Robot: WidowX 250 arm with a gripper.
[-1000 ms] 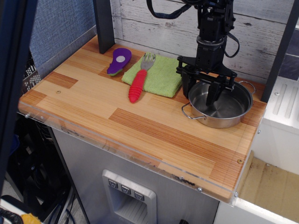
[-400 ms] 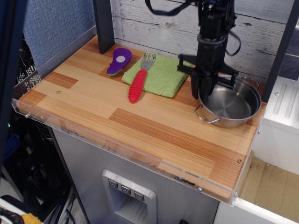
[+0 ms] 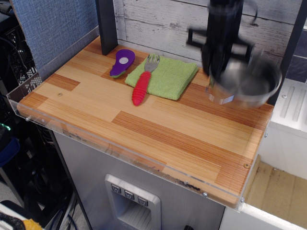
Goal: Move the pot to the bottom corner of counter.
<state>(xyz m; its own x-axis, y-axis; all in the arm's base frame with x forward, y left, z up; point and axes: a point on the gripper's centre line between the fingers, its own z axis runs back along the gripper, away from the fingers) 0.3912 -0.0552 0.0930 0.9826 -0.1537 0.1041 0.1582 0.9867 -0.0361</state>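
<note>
The shiny steel pot (image 3: 254, 80) is blurred by motion and hangs tilted above the back right of the wooden counter (image 3: 144, 124). My black gripper (image 3: 217, 71) comes straight down from above. It is shut on the pot's left rim and holds the pot off the wood. The fingertips are blurred and partly hidden behind the rim. One wire handle shows as a pale smear under the pot's left side.
A green cloth (image 3: 165, 76) lies at the back middle, with a fork with a red handle (image 3: 140, 88) across its left edge. A purple object (image 3: 122, 62) lies left of it. A dark post (image 3: 106, 24) stands at the back left. A clear acrylic rim (image 3: 120, 148) edges the front.
The gripper closed on the pot's left rim, then rose and shifted right, lifting the pot off the counter.
</note>
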